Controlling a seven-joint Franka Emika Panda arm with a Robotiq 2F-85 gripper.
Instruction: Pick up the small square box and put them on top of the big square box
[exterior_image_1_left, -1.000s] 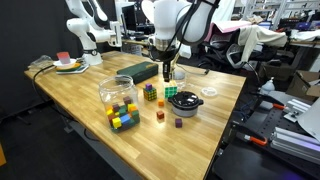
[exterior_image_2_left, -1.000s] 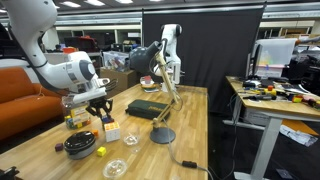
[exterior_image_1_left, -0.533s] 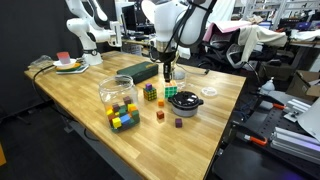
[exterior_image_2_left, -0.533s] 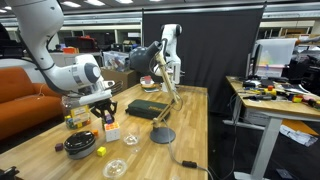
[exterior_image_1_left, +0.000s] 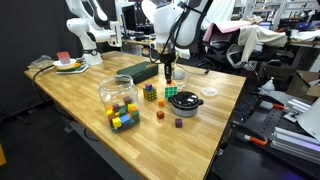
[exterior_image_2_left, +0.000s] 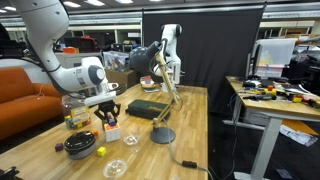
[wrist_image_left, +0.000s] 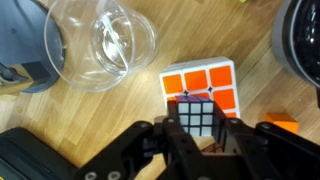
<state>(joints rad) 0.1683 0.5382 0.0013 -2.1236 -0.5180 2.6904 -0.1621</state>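
Observation:
My gripper (wrist_image_left: 197, 128) is shut on a small black-framed puzzle cube (wrist_image_left: 197, 114), the small square box. It hangs just above a larger cube with an orange top (wrist_image_left: 200, 80), the big square box, on the wooden table. In both exterior views the gripper (exterior_image_1_left: 168, 72) (exterior_image_2_left: 108, 116) hovers over that larger cube (exterior_image_1_left: 170, 91) (exterior_image_2_left: 112, 130). A flat, dark green (exterior_image_1_left: 137, 71) (exterior_image_2_left: 145, 109) case lies on the table a short way from the gripper. Its corner shows at the wrist view's lower left (wrist_image_left: 35, 160).
A clear jar of coloured cubes (exterior_image_1_left: 118, 100), a black bowl (exterior_image_1_left: 187, 102) (wrist_image_left: 300, 40), a glass bowl (exterior_image_1_left: 208, 91) (wrist_image_left: 105, 45) and several loose small cubes (exterior_image_1_left: 150, 92) stand around. A desk lamp with a grey round base (exterior_image_2_left: 161, 135) stands near the green case.
The gripper with the small cube has shifted slightly sideways above the larger cube. Nothing else has moved.

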